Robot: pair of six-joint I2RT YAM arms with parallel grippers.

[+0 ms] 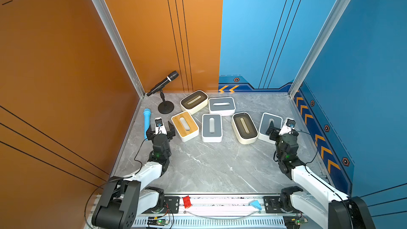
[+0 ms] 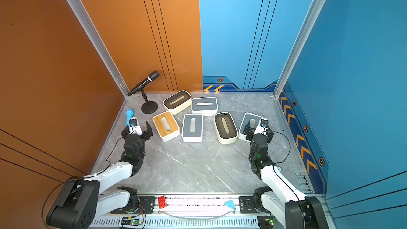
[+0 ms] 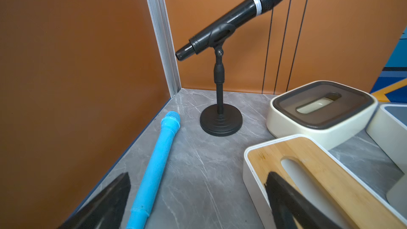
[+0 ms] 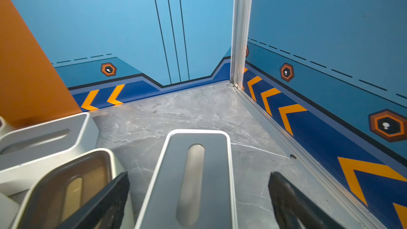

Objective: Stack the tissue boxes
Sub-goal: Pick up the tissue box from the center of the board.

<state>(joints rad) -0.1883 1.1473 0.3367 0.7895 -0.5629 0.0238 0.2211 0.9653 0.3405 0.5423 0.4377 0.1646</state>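
Plainly, left tool [image 1: 160, 129] and right tool [image 1: 282, 128] gape wide by smooth, round-cornered plastic tissue boxes [image 1: 211, 127].

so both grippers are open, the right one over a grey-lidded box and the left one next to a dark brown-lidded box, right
Not quite: the left gripper is next to the bamboo-lidded box, not a dark brown one, as the left wrist view shows. The rest holds: both grippers are open, the right gripper over a grey-lidded box.
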